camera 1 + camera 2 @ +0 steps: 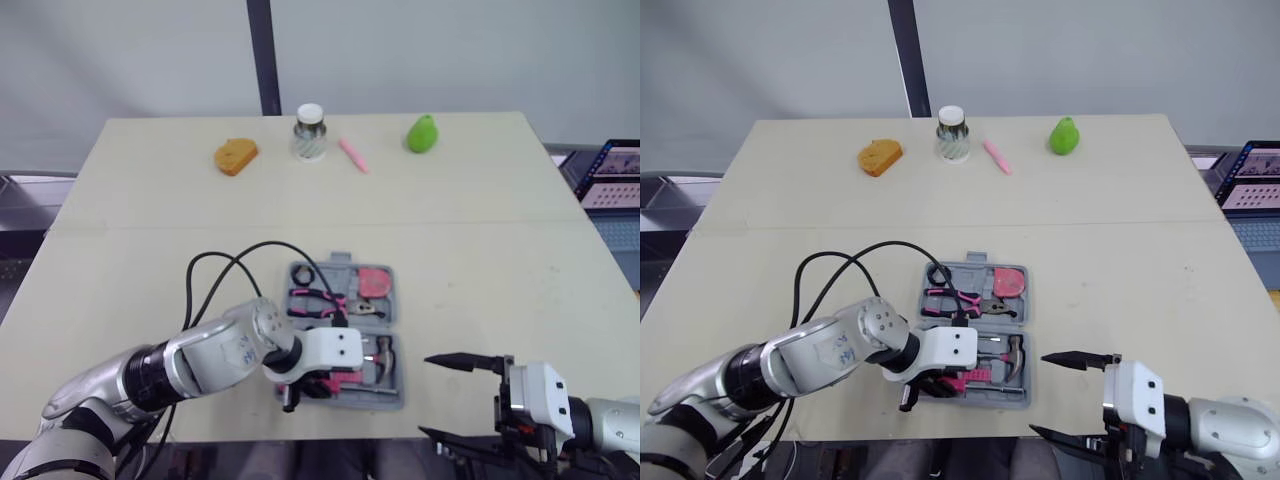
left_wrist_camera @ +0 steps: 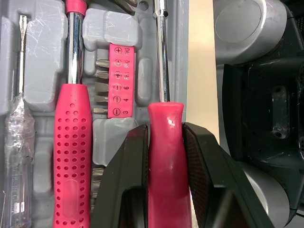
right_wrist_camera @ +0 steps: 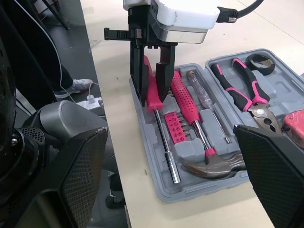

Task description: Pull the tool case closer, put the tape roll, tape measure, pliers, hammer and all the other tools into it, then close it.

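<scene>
At the near edge of the beige counter (image 1: 480, 260) lies the open grey plastic tool case (image 3: 199, 194). The left end effector (image 2: 165, 132) is clenched around the pink-handled nut driver with a chrome shaft (image 2: 164, 116), which sits in the slot along the case's near rim. Beside it lie the hammer with a perforated pink grip (image 3: 184, 100), a pink bit holder (image 3: 173, 128) and a clear-handled screwdriver (image 3: 205, 100). The pink-and-black pliers (image 3: 237, 88) occupy the other half. The right end effector (image 1: 1070, 397) hovers just beside the case, fingers spread apart, grasping nothing.
</scene>
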